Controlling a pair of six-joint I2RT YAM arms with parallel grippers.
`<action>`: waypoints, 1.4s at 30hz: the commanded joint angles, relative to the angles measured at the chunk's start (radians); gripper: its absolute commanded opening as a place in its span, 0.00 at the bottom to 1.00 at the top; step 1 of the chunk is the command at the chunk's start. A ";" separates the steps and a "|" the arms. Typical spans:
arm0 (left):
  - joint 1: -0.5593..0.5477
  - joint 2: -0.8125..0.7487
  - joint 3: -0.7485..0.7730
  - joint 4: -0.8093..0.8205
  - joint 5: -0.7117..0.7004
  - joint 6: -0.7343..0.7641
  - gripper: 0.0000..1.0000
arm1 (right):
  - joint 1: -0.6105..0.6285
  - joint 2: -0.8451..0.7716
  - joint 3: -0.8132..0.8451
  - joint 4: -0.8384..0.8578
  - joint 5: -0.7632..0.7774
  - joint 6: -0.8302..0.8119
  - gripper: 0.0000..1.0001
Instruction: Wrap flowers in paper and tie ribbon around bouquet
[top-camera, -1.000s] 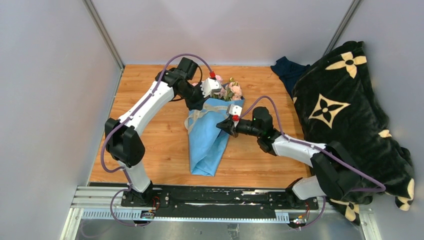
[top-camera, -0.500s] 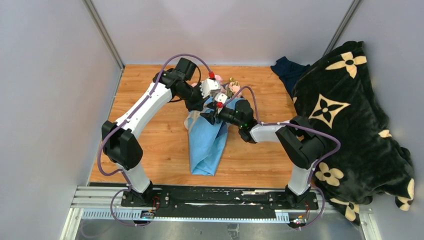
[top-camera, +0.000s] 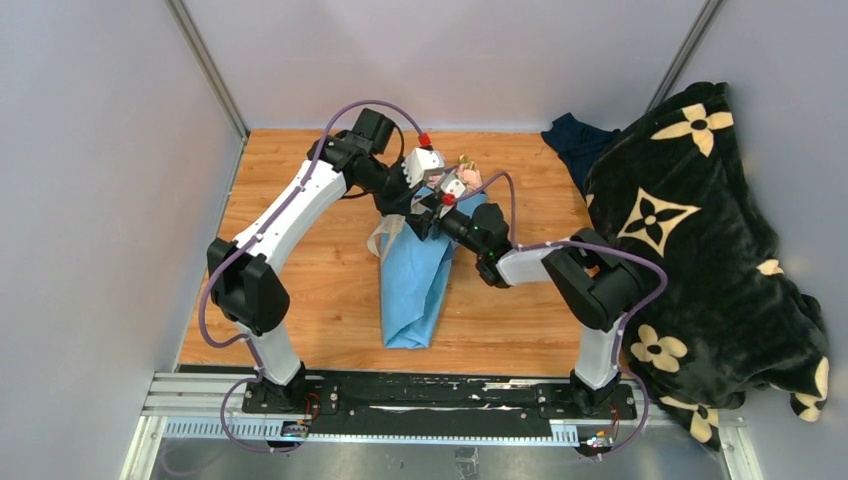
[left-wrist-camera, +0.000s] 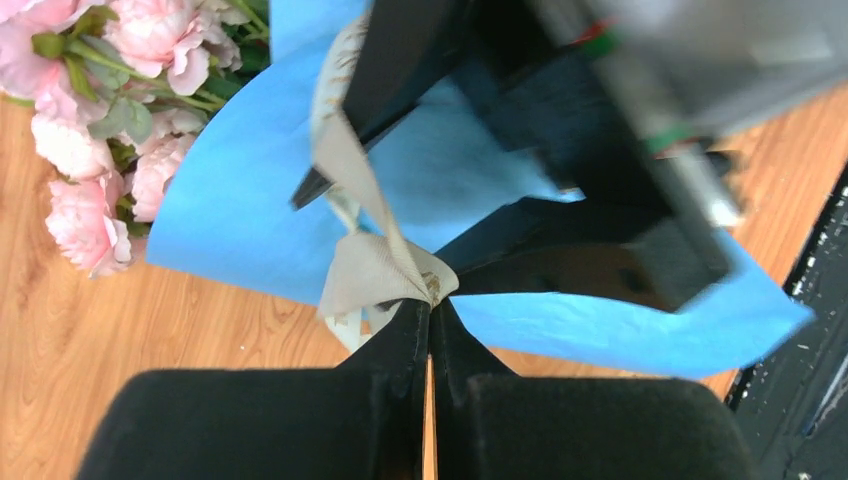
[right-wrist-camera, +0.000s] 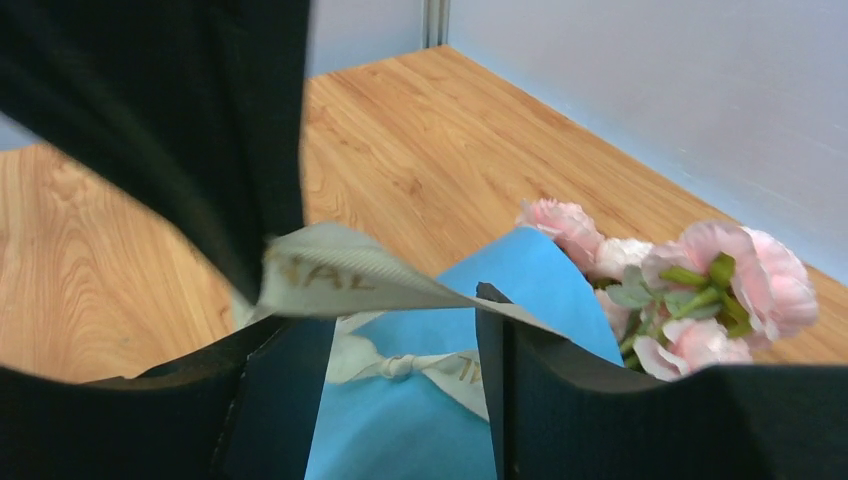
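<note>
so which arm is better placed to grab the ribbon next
Right. The right hand is open with the ribbon running between its fingers, while the left hand is shut on the ribbon and occupied.

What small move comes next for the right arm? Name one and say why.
Probably close the right end effector on the ribbon: its jaws stand open with a strand crossing the gap, while the left end effector, shut, pinches the ribbon at the blue paper's edge.

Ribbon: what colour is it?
The ribbon is cream-beige with gold lettering, clearest in the right wrist view.
</note>
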 joint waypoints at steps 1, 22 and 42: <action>-0.007 0.046 0.018 -0.005 -0.082 -0.043 0.00 | -0.014 -0.174 -0.088 -0.119 -0.003 -0.063 0.58; -0.008 -0.019 -0.084 -0.018 0.010 0.106 0.00 | -0.204 -0.250 0.150 -0.766 -0.635 -0.316 0.81; -0.008 0.005 -0.019 -0.019 -0.155 -0.006 0.48 | -0.195 -0.218 0.083 -0.685 -0.508 -0.127 0.00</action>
